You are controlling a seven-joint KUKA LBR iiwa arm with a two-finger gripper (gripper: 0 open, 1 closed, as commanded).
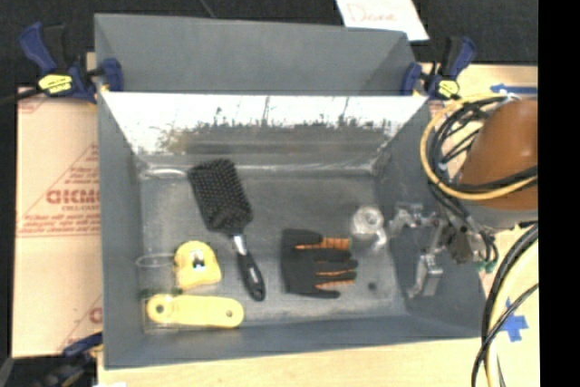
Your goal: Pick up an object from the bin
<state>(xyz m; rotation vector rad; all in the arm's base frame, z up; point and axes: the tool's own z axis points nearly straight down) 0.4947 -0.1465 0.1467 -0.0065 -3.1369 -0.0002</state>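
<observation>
My gripper hangs over the bin's right sloping wall, at mid height of the floor. Just left of it, on the floor's right side, lies a small shiny silver-grey round thing. A black glove with orange stripes on its fingers lies flat a little further left and nearer the front. Nothing shows between the gripper's parts.
A black hairbrush lies at centre left, handle pointing to the front. A yellow tape measure and a long yellow flat tool lie at the front left corner. The arm with its orange cover and cables stands right of the bin.
</observation>
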